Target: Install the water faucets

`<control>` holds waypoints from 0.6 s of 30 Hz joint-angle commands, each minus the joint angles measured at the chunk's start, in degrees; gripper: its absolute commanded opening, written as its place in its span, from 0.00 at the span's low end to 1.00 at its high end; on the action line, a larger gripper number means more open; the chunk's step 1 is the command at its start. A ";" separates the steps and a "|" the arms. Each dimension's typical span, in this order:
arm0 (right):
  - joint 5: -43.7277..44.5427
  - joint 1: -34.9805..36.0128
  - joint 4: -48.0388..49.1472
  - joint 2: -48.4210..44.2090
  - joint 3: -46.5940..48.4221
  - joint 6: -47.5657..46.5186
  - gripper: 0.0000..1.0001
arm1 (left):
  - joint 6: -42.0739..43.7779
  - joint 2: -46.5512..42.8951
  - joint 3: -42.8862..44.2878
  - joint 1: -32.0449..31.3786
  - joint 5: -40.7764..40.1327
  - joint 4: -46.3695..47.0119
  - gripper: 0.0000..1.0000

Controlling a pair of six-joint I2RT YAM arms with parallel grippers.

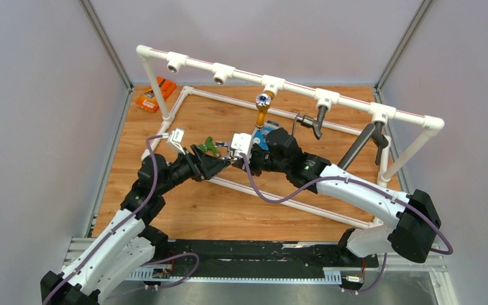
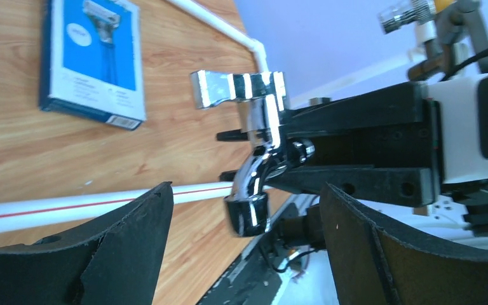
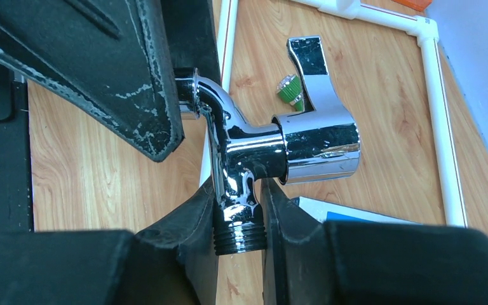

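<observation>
The right end effector (image 3: 238,206) pinches the chrome faucet (image 3: 279,146). The left end effector (image 2: 248,197) gapes around its spout.

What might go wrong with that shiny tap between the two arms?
The right end effector pinches the chrome faucet only by its narrow neck above the threads, so it may twist or slip. The left end effector is open around the spout; a release before it closes could drop the faucet onto the table.

shiny chrome faucet (image 3: 254,140), green faucet (image 1: 210,145), red-striped white pipe (image 2: 70,204)
</observation>
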 commanded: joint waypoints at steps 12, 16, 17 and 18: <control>-4.93 -0.92 7.00 -2.84 -2.02 2.06 0.00 | -17.36 3.86 -3.61 0.92 9.77 21.18 0.58; -5.90 -0.83 7.00 -2.92 -2.38 1.45 0.00 | -17.97 3.16 -3.96 1.53 9.33 21.18 0.37; -5.90 -0.92 7.00 -3.01 -2.55 1.36 0.00 | -18.15 2.63 -4.14 1.80 8.98 21.18 0.28; -5.90 -0.92 7.00 -3.01 -2.46 1.27 0.00 | -18.41 2.37 -4.31 2.06 8.80 21.18 0.13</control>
